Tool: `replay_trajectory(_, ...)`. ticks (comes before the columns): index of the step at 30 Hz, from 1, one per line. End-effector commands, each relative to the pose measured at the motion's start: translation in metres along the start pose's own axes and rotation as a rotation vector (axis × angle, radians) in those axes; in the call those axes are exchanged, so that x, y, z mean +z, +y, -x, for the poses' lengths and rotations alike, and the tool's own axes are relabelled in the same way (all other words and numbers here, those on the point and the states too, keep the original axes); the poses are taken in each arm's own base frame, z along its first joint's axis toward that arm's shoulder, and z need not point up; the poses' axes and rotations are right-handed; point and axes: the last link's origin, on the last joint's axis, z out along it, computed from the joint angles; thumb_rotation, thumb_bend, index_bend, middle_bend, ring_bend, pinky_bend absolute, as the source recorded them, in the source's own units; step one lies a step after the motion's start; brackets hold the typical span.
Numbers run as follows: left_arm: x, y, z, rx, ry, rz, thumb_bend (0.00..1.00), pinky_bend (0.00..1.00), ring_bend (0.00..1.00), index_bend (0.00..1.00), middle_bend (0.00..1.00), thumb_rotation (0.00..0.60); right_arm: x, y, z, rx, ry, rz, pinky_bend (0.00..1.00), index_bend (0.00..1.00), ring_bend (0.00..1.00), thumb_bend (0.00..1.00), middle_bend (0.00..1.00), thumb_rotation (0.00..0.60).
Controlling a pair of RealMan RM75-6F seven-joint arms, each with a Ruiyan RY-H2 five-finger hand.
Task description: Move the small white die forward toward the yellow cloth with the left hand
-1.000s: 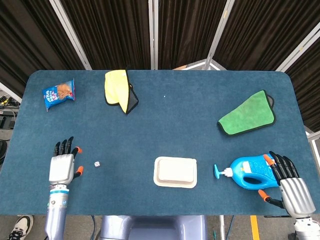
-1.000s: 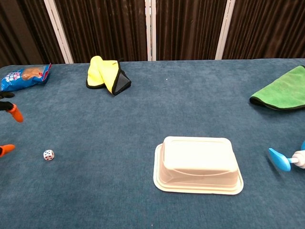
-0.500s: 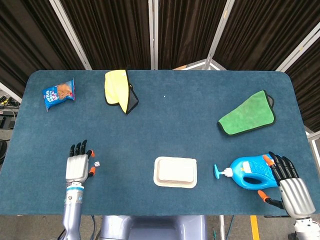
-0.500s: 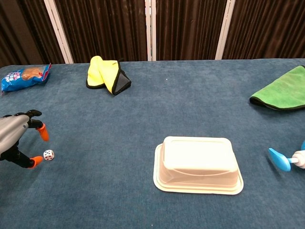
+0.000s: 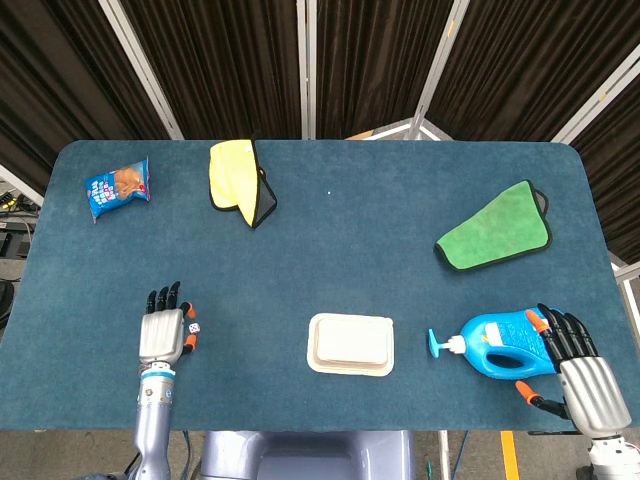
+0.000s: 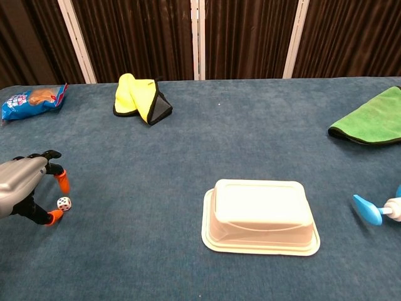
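At the lower left of the head view the left hand point(image 5: 162, 334) has slid rightward along the tabletop point(image 5: 330, 250) over the last second, from well left of the die point(image 5: 195, 328) to right beside it. The chest view shows what that means: 1 orange-tipped digit arches over the die point(image 6: 64, 203) and another sits just below and left of it, so the fingers point(image 6: 62, 182) bracket the die but are still released, with no contact I can confirm. The die itself has not shifted; it lies at the lower left of the tabletop, where it was 1 second ago. My reading is that the approach is done and the pinch is the step in hand, with none of the forward travel made yet. Against the frame half a second back, the hand is only slightly further right and the digits sit closer round the die. Further up, the snack bag point(image 5: 118, 187) lies at the upper left and the yellow cloth point(image 5: 238, 181), the goal, is at the upper left-centre, well apart from the die. Moving right, the white tray point(image 5: 350, 344) rests upside down at lower centre, and the green cloth point(image 5: 495, 226) is at the right. At the lower right the right hand point(image 5: 580, 370) rests against the blue bottle point(image 5: 500, 346), unchanged; whether its fingers grasp it I cannot tell.
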Motion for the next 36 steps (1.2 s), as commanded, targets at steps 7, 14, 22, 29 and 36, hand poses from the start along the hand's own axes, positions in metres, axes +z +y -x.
replay_trajectory(7,0.000,0.005,0.000,-0.022,0.004,0.024,0.36,0.00,0.00,0.45,0.00,0.600,-0.002,-0.002,-0.001,0.002,-0.002,-0.005,0.00,0.00,0.00,0.10,0.00,0.600)
replay_trajectory(14,0.000,0.003,0.003,-0.015,-0.010,0.016,0.45,0.00,0.00,0.48,0.00,0.600,-0.002,-0.002,-0.001,0.003,-0.004,-0.005,0.00,0.00,0.00,0.10,0.00,0.600)
replay_trajectory(22,0.000,0.002,0.001,-0.024,-0.011,0.017,0.48,0.00,0.00,0.49,0.00,0.600,-0.002,-0.002,-0.001,0.008,-0.003,-0.004,0.00,0.00,0.00,0.10,0.00,0.600)
replay_trajectory(29,-0.008,0.012,-0.025,-0.066,0.065,0.091,0.49,0.00,0.00,0.49,0.00,0.600,-0.002,-0.001,-0.002,0.011,-0.001,-0.004,0.00,0.00,0.00,0.10,0.00,0.600)
replay_trajectory(36,-0.008,0.039,-0.071,-0.076,0.154,0.210,0.49,0.00,0.00,0.48,0.00,0.600,-0.002,-0.002,-0.002,0.011,0.000,-0.005,0.00,0.00,0.00,0.10,0.00,0.600)
